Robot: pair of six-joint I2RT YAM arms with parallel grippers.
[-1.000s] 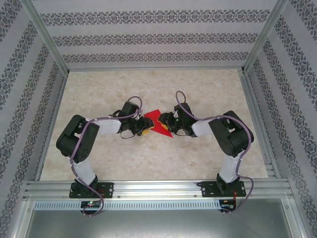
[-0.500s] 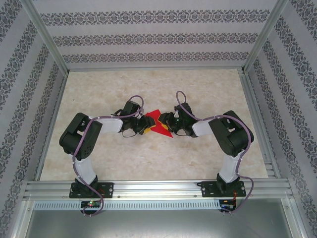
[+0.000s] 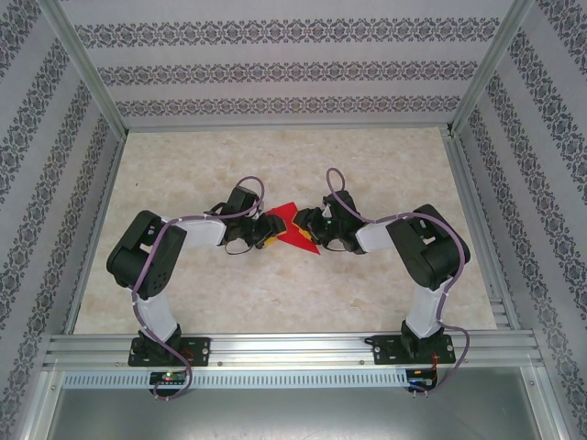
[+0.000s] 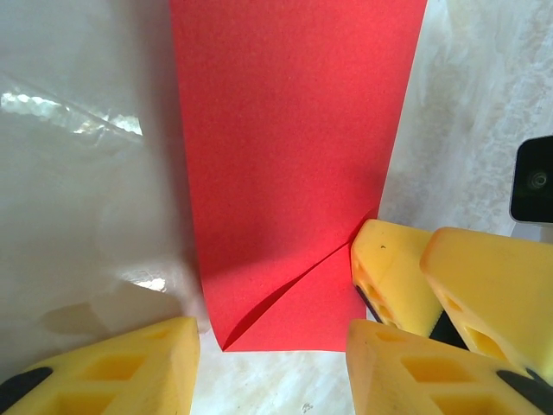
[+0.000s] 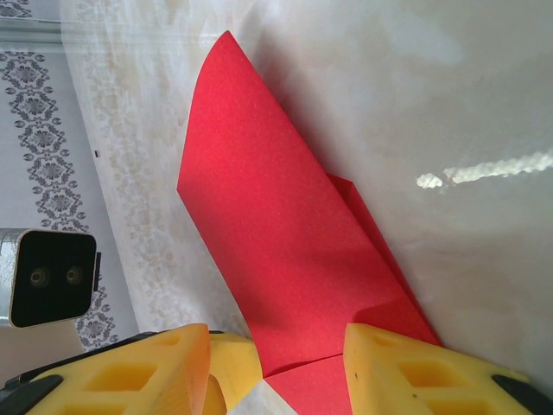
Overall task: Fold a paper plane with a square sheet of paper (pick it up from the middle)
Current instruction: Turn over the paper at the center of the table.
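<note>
The sheet of paper [image 3: 293, 226] lies flat near the middle of the bench [image 3: 275, 165], well apart from all four edges. It is already partly folded into a long narrow shape. From the top view its long axis runs from the far edge towards the near edge, and it leans a little to the right at the near end. That near end is a sharp tip, and it points towards the near right corner of the bench. The far end is wider.

The left gripper [image 3: 268, 229] stands just beside the left side of the paper and the right gripper [image 3: 310, 223] just beside its right side, so the paper sits between them. In the left wrist view a small corner flap is folded over at the close end of the red strip. The left gripper's fingers [image 4: 112, 367] are spread wide, one on each side of this end, and they clamp nothing. A yellow finger of the right gripper touches the paper edge by the flap.

In the right wrist view one layer of paper rises up from the bench. The right gripper's fingers [image 5: 406, 367] are also held apart, with the paper end between them and not pinched.

Patterned walls [image 3: 275, 69] close the bench on three sides.
</note>
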